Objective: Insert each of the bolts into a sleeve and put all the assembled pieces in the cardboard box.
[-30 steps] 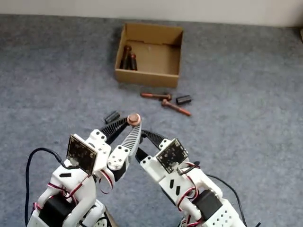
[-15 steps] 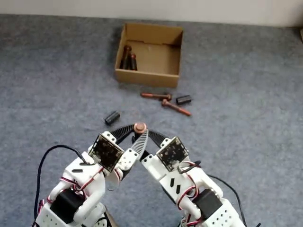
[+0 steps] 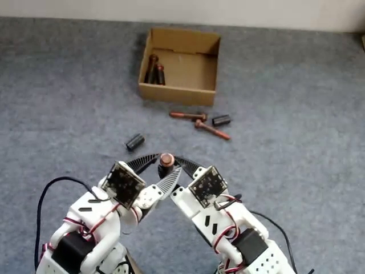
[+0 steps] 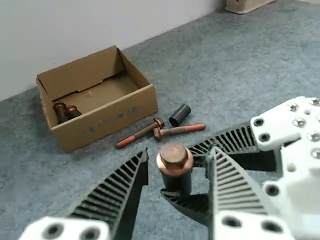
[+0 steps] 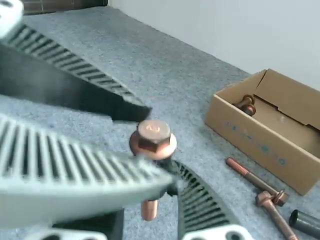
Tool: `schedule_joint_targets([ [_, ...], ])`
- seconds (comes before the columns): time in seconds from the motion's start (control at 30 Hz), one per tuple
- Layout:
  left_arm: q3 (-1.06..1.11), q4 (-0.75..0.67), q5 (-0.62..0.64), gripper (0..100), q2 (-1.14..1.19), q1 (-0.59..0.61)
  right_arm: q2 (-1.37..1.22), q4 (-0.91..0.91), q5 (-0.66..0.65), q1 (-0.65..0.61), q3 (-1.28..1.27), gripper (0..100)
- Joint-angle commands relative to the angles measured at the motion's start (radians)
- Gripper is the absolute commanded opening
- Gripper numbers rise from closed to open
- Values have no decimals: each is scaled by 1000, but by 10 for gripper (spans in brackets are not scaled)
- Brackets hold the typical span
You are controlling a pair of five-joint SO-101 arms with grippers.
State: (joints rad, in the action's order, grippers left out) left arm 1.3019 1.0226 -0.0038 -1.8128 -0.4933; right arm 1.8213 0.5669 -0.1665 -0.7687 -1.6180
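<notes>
A copper bolt [image 4: 172, 159] stands head-up in a dark sleeve [image 4: 176, 184]. My right gripper [image 3: 174, 167] is shut on the sleeve, and the bolt's tip [image 5: 148, 210] pokes out below. My left gripper [image 4: 178, 151] is open, one finger on each side of the bolt head without touching it. The cardboard box [image 3: 179, 93] at the back holds assembled pieces [image 3: 154, 68] in its left corner. Two loose bolts [image 3: 187, 115] [image 3: 212, 130] and a sleeve [image 3: 221, 120] lie in front of the box. Another sleeve [image 3: 135, 141] lies just beyond the left gripper.
Grey carpet covers the whole work surface. A pale wall runs behind the box. Open carpet lies to the far left and far right of the arms.
The held bolt has drawn back toward the arms. The left arm has shifted, and its fingers stand wider apart around the bolt head than a second ago.
</notes>
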Motion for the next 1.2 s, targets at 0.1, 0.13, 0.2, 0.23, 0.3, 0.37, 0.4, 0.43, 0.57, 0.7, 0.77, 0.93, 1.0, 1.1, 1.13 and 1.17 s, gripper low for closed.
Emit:
schedule_joint_targets([
  [0.1, -177, 101, -3, 245, -1, 67, 16, -25, -2, 10, 48, 5],
  [0.13, -203, 123, -3, 245, -1, 67, 16, -25, -2, 10, 48, 5],
  [0.2, -240, 144, 8, 243, -1, 73, 16, -25, -2, 10, 48, 5],
  [0.23, -248, 146, 29, 242, -1, 73, 16, -25, -2, 10, 48, 5],
  [0.3, -248, 141, 75, 242, -2, 90, 15, -25, -3, 12, 48, 5],
  [0.37, -243, 140, 117, 238, -1, 139, 15, -25, -3, 39, 48, 5],
  [0.4, -231, 140, 138, 224, -1, 166, 15, -25, -3, 61, 48, 5],
  [0.43, -214, 132, 158, 204, -1, 193, 13, -25, -3, 87, 48, 5],
  [0.57, -71, -32, 166, 88, -1, 243, 12, -28, -3, 193, 53, 5],
  [0.7, 113, -259, 57, 6, -1, 262, 8, -114, -3, 289, 47, 5],
  [0.77, 186, -330, -25, 7, -1, 259, 7, -157, -3, 325, 47, 5],
  [0.93, 246, -388, -49, 7, -1, 259, -7, -236, -8, 328, 56, 5],
  [1.0, 243, -388, -49, 7, -1, 266, -71, -275, -9, 320, 101, 5],
  [1.1, 243, -388, -51, 7, -1, 283, -260, -325, -6, 317, 208, 5],
  [1.13, 243, -388, -51, 7, -1, 300, -341, -349, -5, 317, 254, 5],
  [1.17, 243, -388, -51, 8, -1, 317, -426, -374, -5, 317, 309, 5],
])
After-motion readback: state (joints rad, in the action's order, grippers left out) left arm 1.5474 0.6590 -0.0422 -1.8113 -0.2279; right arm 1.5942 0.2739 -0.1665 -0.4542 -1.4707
